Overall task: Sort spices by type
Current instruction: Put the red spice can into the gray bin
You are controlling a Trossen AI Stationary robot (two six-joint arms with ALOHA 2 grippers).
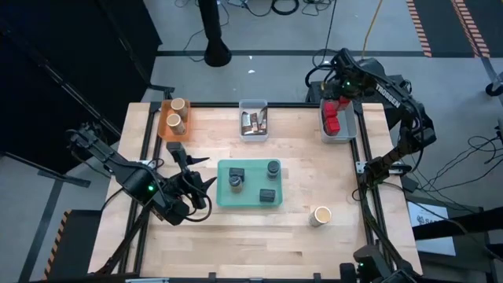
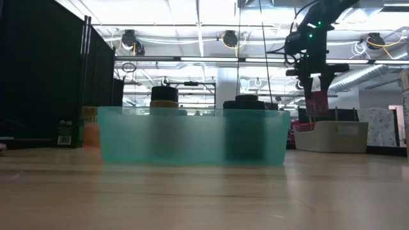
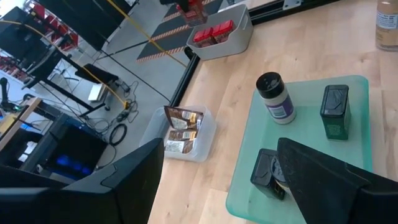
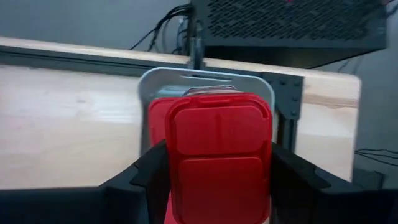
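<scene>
My right gripper (image 1: 335,101) hangs over the pale bin (image 1: 346,137) at the table's far right corner, shut on a red cube (image 4: 217,155). More red cubes (image 1: 334,124) lie in that bin. My left gripper (image 1: 196,169) waits open at the near left, just left of the teal tray (image 1: 224,196). Several dark grey jars and blocks (image 1: 236,180) stand on the tray. Two tan jars (image 1: 175,118) stand in the orange bin, and another tan jar (image 1: 320,216) stands on the table at the near right. Printed packets (image 3: 182,129) lie in the clear bin. My right gripper pinches the red cube by its two opposite side faces (image 4: 177,168) between its two fingers (image 4: 286,174). The fingers come steeply from above, pointing down. In the low view the cube (image 2: 317,102) hangs below the gripper, above the bin's rim (image 2: 332,124).
The orange bin (image 1: 163,126), the clear bin (image 1: 253,135) and the pale bin stand in a row along the far edge. A metal frame rail (image 4: 283,93) runs just beyond the pale bin. Bare wood stretches along the table's near side (image 1: 251,244).
</scene>
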